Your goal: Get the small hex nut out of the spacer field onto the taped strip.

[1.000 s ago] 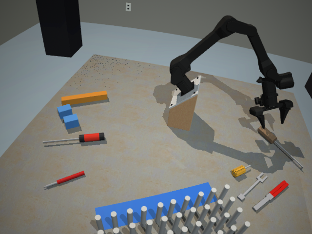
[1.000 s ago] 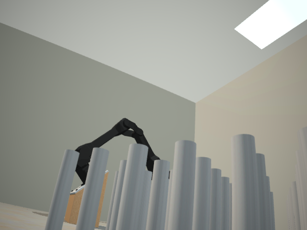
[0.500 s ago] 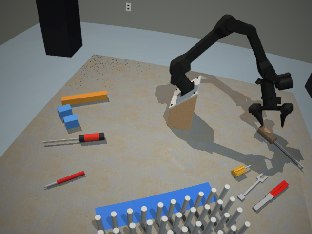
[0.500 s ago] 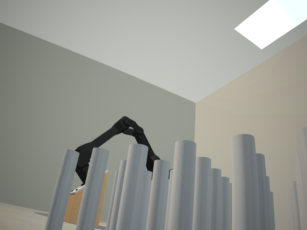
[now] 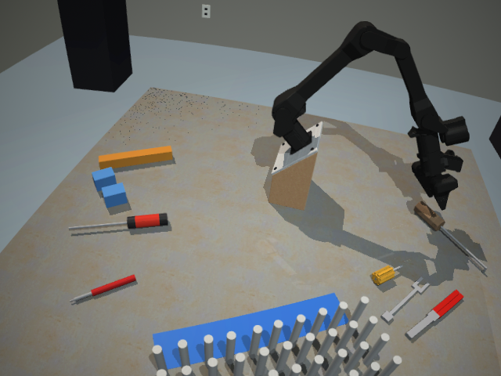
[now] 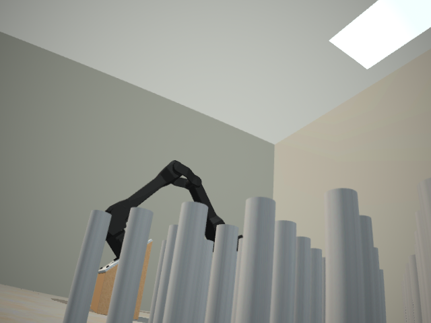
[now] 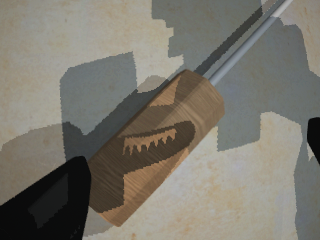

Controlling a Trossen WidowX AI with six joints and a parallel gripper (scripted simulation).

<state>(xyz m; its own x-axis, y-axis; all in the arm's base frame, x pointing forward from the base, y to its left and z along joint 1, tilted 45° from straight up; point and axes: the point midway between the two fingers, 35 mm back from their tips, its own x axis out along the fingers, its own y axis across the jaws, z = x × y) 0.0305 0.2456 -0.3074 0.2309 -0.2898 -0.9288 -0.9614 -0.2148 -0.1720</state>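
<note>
The open gripper point(image 5: 437, 200) point(image 7: 197, 141) is above the brown wooden handle of a long metal-shafted tool point(image 5: 428, 215) point(image 7: 200, 100). In the wrist view the fingertips stand wide apart, the handle lying diagonally between them in the picture, with nothing gripped. The tool lies on the table at the right in the top view, its shaft pointing to the lower right with a small bent tip. The blue taped strip point(image 5: 234, 321) lies along the front of the standing grey spacers point(image 5: 297, 330) point(image 6: 259, 260). The hex nut is not visible in any view.
Right of the strip lie a yellow-handled screwdriver point(image 5: 383, 275), a grey wrench-like tool point(image 5: 404, 299) and a red-handled tool point(image 5: 447, 304). At the left are a red-black screwdriver point(image 5: 146, 221), a thin red tool point(image 5: 113, 284), two blue blocks point(image 5: 114, 196) and an orange bar point(image 5: 135, 158).
</note>
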